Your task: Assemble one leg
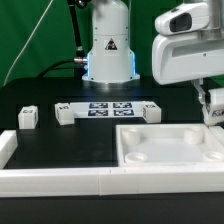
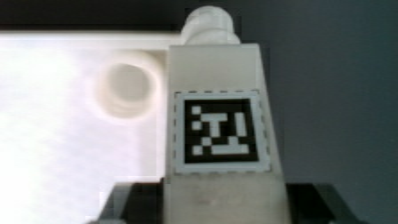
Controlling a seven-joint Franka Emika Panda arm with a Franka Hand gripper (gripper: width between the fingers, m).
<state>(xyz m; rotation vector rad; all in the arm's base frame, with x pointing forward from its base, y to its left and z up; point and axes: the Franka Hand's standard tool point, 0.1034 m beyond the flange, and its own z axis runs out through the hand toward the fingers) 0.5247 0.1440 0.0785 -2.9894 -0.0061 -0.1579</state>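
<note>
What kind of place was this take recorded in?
Probably a robotics lab bench: a green curtain behind, a black table with a marker board, and a Panda arm whose gripper holds a tagged leg.

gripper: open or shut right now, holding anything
Gripper: closed, holding the leg between its fingers.
</note>
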